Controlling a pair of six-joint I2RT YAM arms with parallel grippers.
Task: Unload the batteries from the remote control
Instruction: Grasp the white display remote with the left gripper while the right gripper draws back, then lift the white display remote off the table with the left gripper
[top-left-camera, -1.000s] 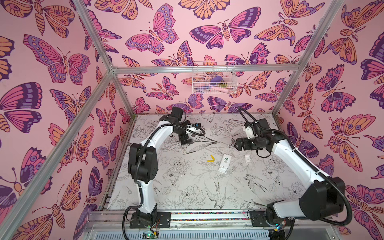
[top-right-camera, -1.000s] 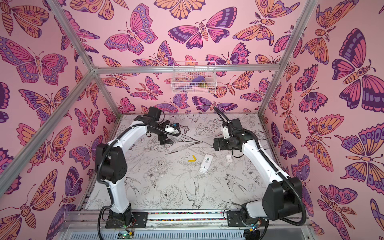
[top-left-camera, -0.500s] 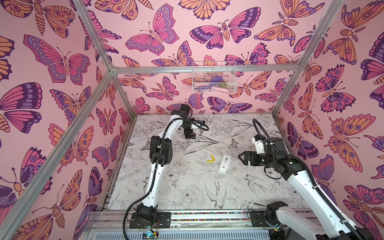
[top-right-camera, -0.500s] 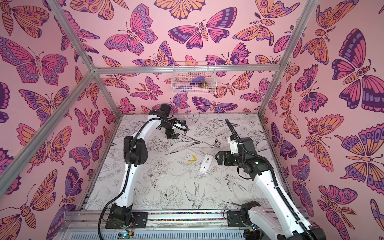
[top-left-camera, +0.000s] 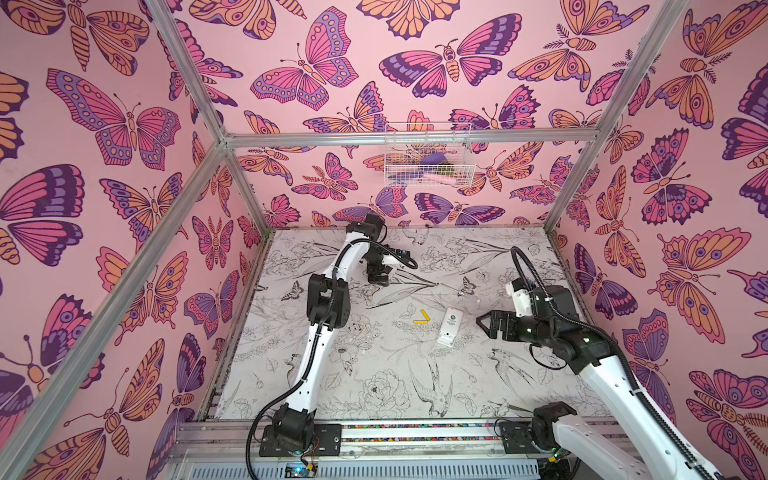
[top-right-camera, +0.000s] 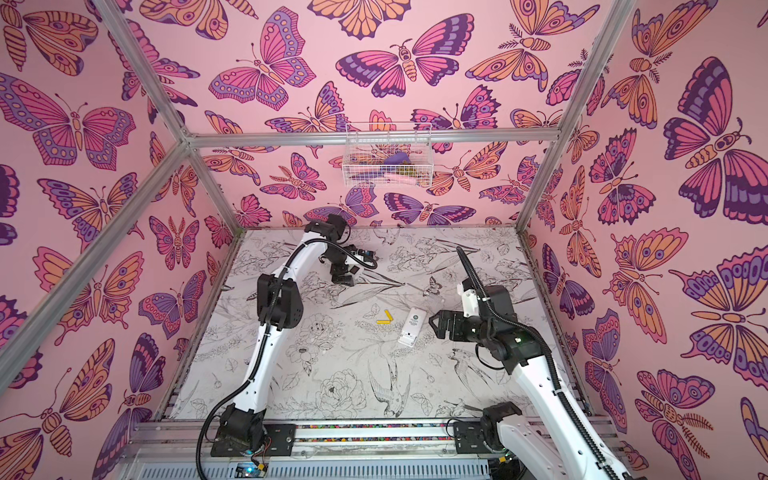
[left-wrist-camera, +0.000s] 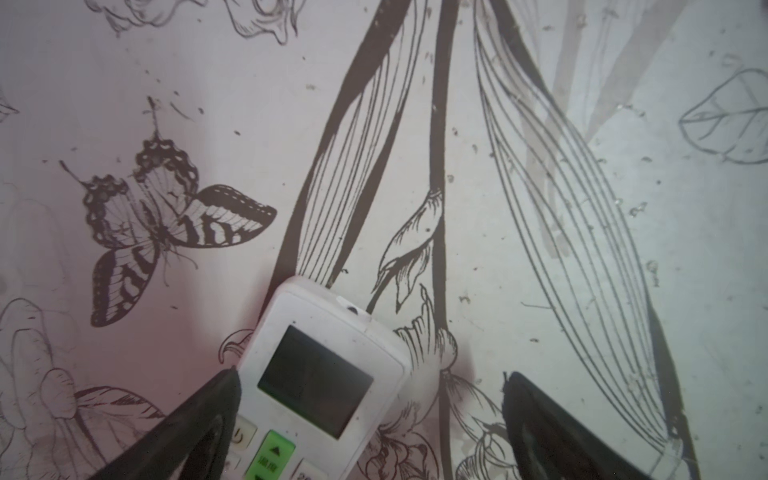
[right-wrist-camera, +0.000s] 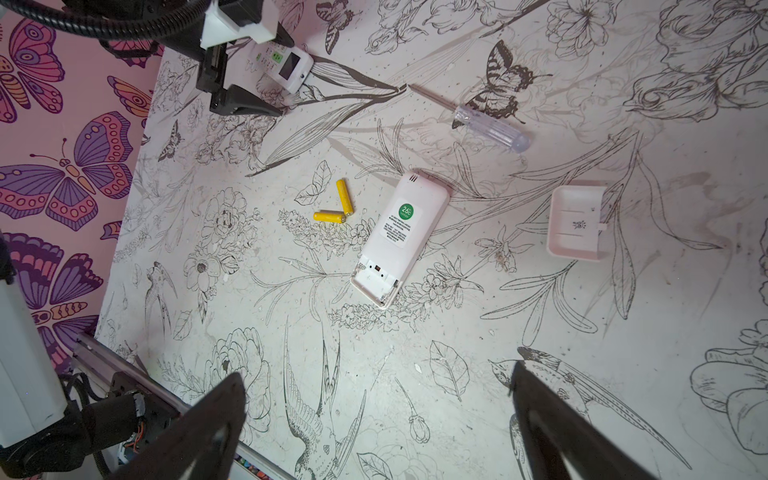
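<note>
Near the middle of both top views, two yellow batteries (top-left-camera: 424, 315) lie beside the empty white remote (top-left-camera: 449, 326). Left gripper (left-wrist-camera: 372, 376) and right gripper (right-wrist-camera: 376, 370) are spread wide, empty. Next, I think, the left grabs the second remote (left-wrist-camera: 320, 365) below it.
</note>
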